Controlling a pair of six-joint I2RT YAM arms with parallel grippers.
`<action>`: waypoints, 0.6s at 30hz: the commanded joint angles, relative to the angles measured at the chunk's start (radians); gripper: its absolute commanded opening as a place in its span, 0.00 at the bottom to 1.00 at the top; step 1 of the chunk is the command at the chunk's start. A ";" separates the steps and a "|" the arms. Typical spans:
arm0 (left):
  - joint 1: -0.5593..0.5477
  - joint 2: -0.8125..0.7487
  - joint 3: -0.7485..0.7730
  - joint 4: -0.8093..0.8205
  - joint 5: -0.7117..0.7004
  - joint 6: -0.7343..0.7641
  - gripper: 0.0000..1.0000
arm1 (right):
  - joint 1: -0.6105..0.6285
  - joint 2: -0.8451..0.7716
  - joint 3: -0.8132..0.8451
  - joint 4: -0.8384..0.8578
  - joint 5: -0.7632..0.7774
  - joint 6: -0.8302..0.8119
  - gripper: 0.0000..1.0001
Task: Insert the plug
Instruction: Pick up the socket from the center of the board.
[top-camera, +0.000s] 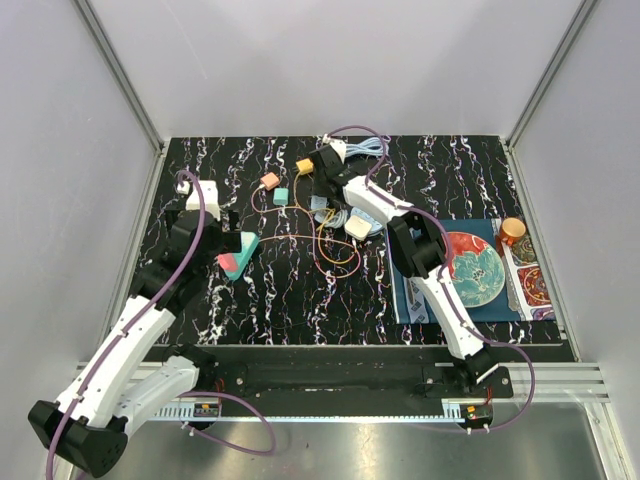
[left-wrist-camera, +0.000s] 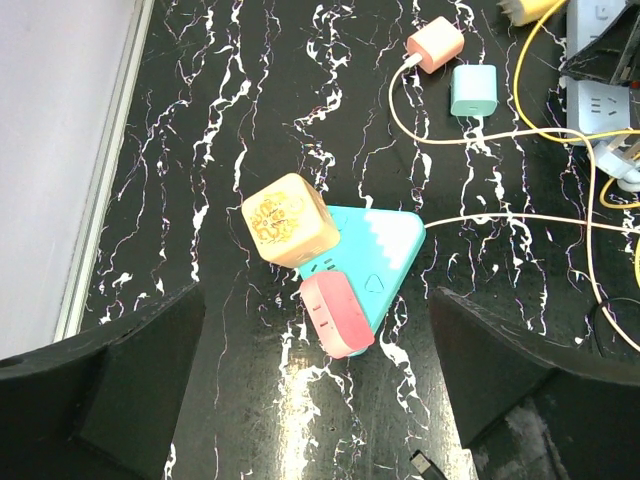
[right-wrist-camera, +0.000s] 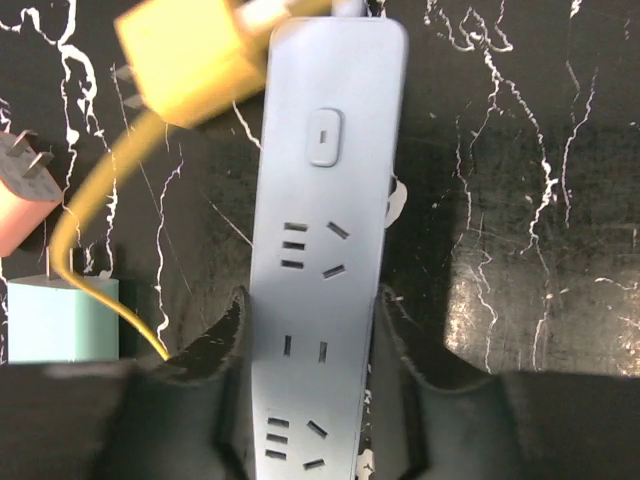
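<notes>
A yellow plug (right-wrist-camera: 185, 55) on a yellow cord lies blurred on the black marbled surface (top-camera: 260, 290), just beside the switch end of a pale blue power strip (right-wrist-camera: 320, 250), not in any socket; in my right wrist view the right tool (right-wrist-camera: 310, 300) has closed in on that strip, one dark finger (right-wrist-camera: 225, 340) pressed against each long edge, partway down its row of sockets; a pink plug (right-wrist-camera: 20, 200) and a teal plug (right-wrist-camera: 60, 320) lie left of the strip; further left, my left tool (left-wrist-camera: 315, 295) hangs with its fingers spread wide, gripping nothing, above a teal triangular power strip with a wood-coloured plug (left-wrist-camera: 288, 220) and a pink plug in its sides.
</notes>
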 joint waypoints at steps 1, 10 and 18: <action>0.006 -0.028 -0.009 0.051 0.008 0.003 0.99 | -0.004 -0.098 -0.027 -0.050 -0.003 -0.050 0.12; 0.008 -0.043 -0.012 0.055 0.002 0.001 0.99 | -0.004 -0.316 -0.074 0.030 -0.060 -0.110 0.00; 0.008 -0.063 -0.020 0.063 -0.020 0.000 0.99 | 0.023 -0.612 -0.226 0.042 -0.232 -0.200 0.00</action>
